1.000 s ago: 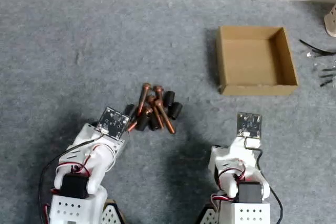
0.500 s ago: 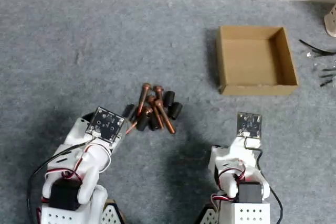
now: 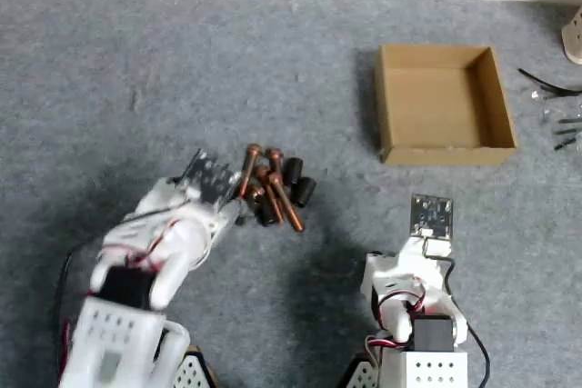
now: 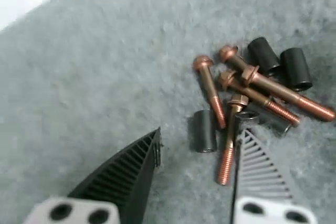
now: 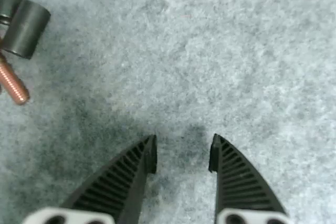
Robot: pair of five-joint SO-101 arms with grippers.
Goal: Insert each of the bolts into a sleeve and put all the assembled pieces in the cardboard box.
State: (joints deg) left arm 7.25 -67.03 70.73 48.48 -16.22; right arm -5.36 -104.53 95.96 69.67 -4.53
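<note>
Left wrist view: the left gripper (image 4: 200, 132) has its jaws partly open, with nothing gripped. Both fingertips hang over the grey carpet (image 4: 94, 51) at the edge of the pile of parts. One black sleeve (image 4: 203, 129) lies in the gap between the jaws, apart from both. One fingertip (image 4: 249, 148) stands just beside a copper bolt (image 4: 229, 140); whether it touches the bolt cannot be told. Three further bolts (image 4: 252, 95) lie crossed over one another beyond the jaws, and two more sleeves (image 4: 295, 68) lie side by side just past them.

Right wrist view: the right gripper (image 5: 183, 148) has its jaws partly open, narrower than those of the left gripper, and holds nothing. Bare carpet lies between the fingertips. A sleeve and a threaded bolt end lie well apart from the jaws, at the frame edge.

High view: the pile (image 3: 273, 184) lies near the table centre, with the left arm (image 3: 173, 233) at its side. The right arm (image 3: 414, 306) is near the front edge. The cardboard box (image 3: 446, 154) stands open side up, well apart from the pile and beyond the right arm.
</note>
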